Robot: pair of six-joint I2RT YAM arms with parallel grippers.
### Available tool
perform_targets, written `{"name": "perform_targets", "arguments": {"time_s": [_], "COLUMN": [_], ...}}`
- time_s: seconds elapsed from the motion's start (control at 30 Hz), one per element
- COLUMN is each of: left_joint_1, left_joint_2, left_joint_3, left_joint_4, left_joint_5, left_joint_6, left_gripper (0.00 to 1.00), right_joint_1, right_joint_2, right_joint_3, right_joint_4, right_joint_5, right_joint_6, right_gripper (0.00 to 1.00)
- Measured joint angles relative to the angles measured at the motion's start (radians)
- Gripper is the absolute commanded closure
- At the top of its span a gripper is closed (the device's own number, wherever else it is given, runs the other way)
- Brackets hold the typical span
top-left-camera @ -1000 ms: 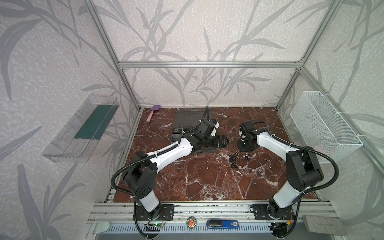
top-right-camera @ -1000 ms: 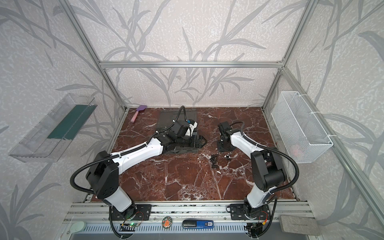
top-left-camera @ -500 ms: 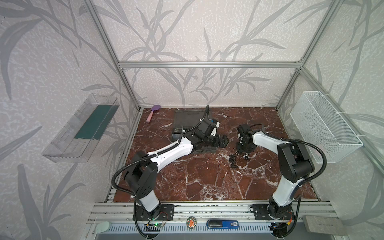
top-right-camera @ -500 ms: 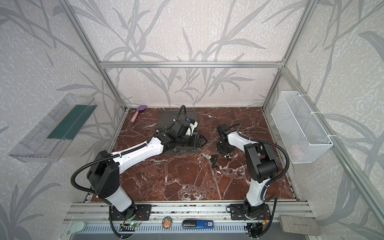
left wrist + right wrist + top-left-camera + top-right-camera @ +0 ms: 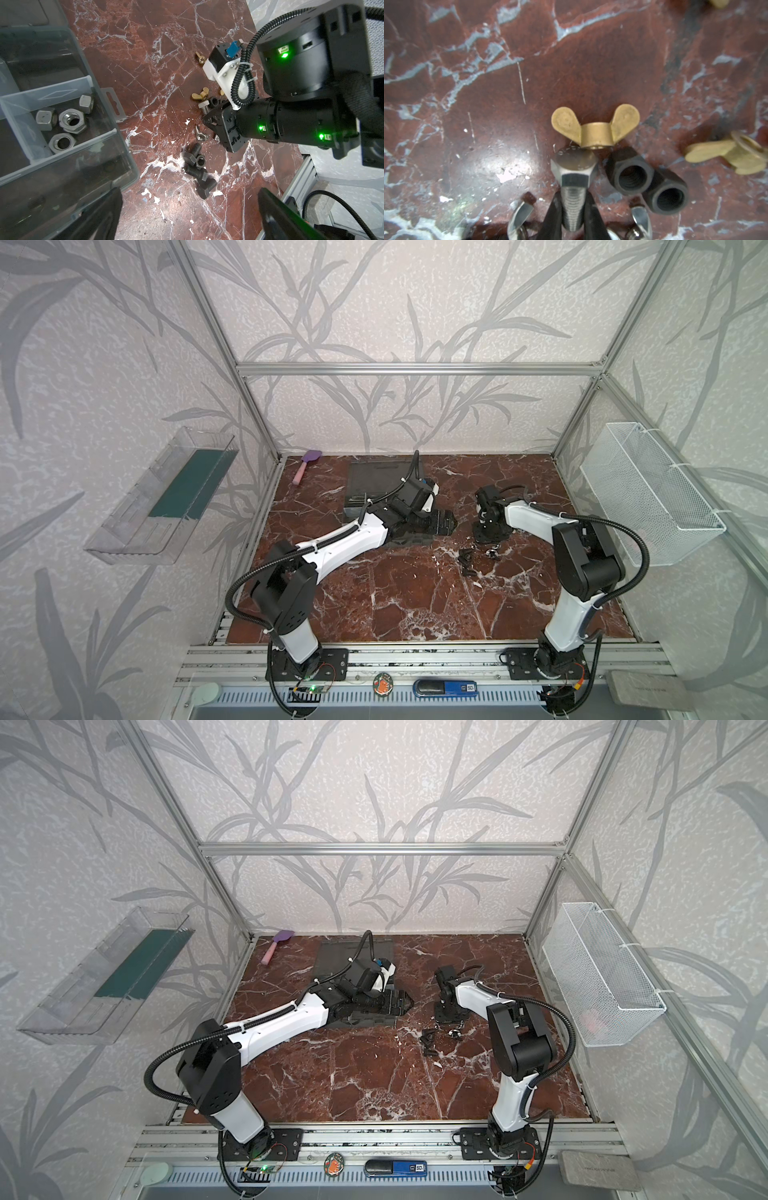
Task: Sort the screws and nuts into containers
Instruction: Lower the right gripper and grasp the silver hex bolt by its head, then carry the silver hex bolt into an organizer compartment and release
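On the red marble counter [image 5: 415,593], the grey organizer case [image 5: 120,143], centre-left, holds silver hex nuts [image 5: 68,122] in one compartment. The left pincer [image 5: 446,522] gapes beside it. Right of centre, amid loose screws and nuts [image 5: 473,558], the right pincer [image 5: 572,199] clamps a silver screw [image 5: 574,166].

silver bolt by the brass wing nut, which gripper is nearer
Right. The right gripper grips the silver bolt by its threaded shank; the left gripper hangs open near the organizer case, apart from the bolt.

Red-brown marble counter [image 5: 415,601] carries a grey organizer case [image 5: 374,481] at the back; a purple spatula [image 5: 307,464] near it; loose screws and nuts [image 5: 467,560], one silver bolt [image 5: 574,187] among them
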Motion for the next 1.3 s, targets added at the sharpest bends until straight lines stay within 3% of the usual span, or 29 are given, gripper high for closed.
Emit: {"name": "perform_targets", "arguments": {"time_s": [0.63, 0.9, 1.3], "left_joint_1": [0.052, 0.139, 0.242], "left_joint_2": [-0.081, -0.199, -0.370], "left_joint_3": [-0.007, -0.109, -0.266], "left_joint_4": [-0.052, -0.044, -0.025], "left_joint_5": [-0.058, -0.076, -0.101], "left_joint_6": [0.057, 0.053, 0.036], "left_gripper": [0.00, 0.00, 0.00], "right_joint_1": [0.026, 0.148, 0.367], "right_joint_2": [-0.101, -0.079, 0.104], "right_joint_3": [0.103, 0.251, 0.439], "right_joint_4": [-0.038, -0.050, -0.072], "right_joint_5": [-0.062, -0.080, -0.117], "right_joint_6": [-0.014, -0.014, -0.018], "right_gripper": [0.95, 0.96, 0.96]}}
